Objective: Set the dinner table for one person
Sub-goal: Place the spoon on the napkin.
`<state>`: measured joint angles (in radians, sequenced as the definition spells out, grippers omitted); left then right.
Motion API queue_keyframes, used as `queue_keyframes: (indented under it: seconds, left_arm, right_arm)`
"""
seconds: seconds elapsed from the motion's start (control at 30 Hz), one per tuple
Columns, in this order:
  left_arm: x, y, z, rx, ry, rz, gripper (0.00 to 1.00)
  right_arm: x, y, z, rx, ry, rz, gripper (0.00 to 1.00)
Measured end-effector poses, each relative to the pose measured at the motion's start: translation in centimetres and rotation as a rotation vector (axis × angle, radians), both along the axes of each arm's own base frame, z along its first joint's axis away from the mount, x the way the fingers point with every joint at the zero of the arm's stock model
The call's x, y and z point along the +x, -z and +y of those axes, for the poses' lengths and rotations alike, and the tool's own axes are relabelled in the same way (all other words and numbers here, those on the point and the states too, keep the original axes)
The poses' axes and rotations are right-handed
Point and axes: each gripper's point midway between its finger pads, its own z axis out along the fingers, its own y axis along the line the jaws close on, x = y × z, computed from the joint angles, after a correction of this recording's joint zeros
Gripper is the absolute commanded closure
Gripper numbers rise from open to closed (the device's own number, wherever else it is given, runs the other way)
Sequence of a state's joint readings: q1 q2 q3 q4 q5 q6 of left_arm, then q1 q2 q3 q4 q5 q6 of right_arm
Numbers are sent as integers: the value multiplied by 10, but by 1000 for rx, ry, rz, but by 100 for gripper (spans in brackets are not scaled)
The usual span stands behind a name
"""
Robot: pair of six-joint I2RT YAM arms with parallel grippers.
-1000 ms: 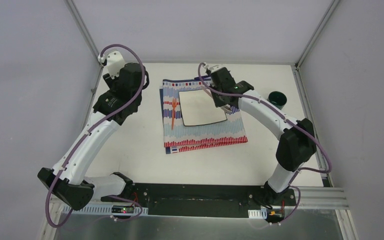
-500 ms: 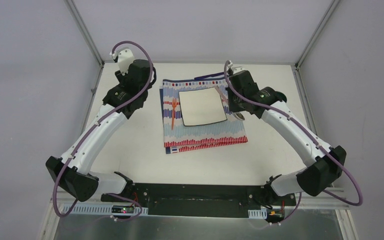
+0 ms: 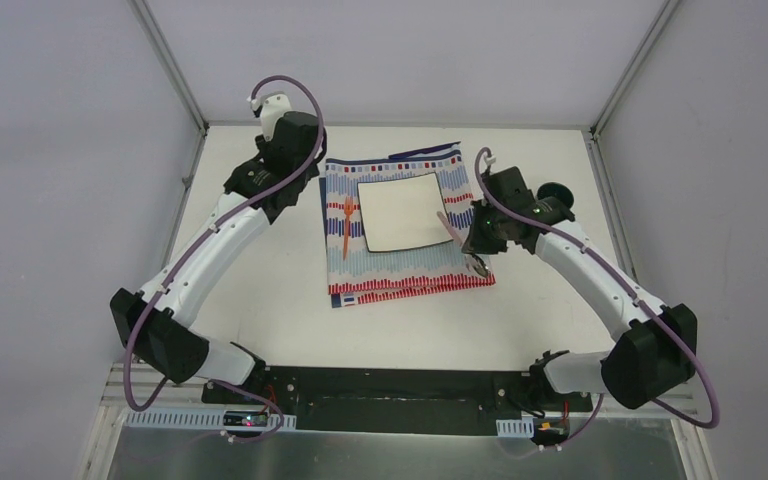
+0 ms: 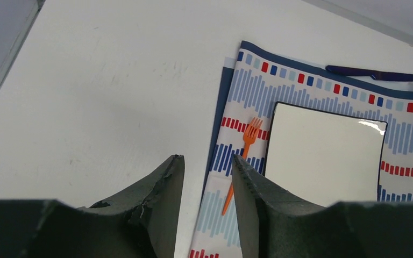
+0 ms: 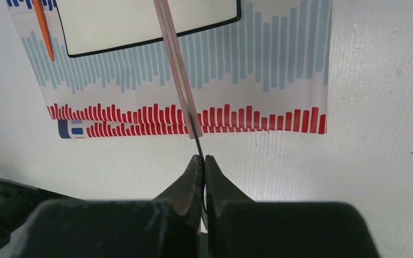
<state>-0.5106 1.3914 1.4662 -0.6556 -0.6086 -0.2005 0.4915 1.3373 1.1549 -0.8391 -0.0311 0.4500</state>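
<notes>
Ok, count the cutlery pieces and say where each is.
3: orange fork on the striped cloth left of the plate; dark blue utensil at the cloth's far edge; pink utensil in the right gripper.

Worktop (image 4: 86, 80) was matt white and smooth, with faint scuffs and specks. Rails (image 3: 630, 68) looked like grey metal with a dull sheen. Cloth (image 5: 279, 64) lay flat and matt, its printed stripes showing no visible weave. Plate (image 4: 325, 156) was white and glossy, carrying a bright glare at one corner, and had a thin dark rim. Fork (image 4: 240, 161) looked like orange plastic, smooth. Pink utensil (image 5: 175, 59) had a matt, plastic-looking handle and a shiny metal spoon bowl. Dark blue utensil (image 4: 376, 73) showed a slight gloss. Left claw (image 4: 207, 161) and right claw (image 5: 203, 158) were matt black, rough and chipped along the finger edges.
</notes>
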Motion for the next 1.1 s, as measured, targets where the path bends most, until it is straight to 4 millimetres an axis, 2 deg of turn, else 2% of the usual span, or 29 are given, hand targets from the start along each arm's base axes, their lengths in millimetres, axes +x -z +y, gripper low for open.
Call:
queue_keyframes:
  seconds: [0.23, 0.43, 0.63, 0.97, 1.1]
  left_arm:
    - [19, 17, -25, -17, 69, 55, 61]
    - [36, 41, -48, -28, 123, 114, 61]
    - [39, 56, -69, -26, 170, 150, 60]
    - [39, 57, -72, -26, 176, 152, 60]
    - [39, 57, -72, -25, 176, 152, 60]
  right_arm:
    - [-2, 2, -15, 111, 111, 31, 100]
    - [-28, 7, -14, 186, 139, 63, 100]
    - [-51, 25, -17, 215, 177, 117, 100]
    - [-58, 34, -9, 276, 219, 175, 100]
    - [-53, 36, -4, 299, 231, 181, 100]
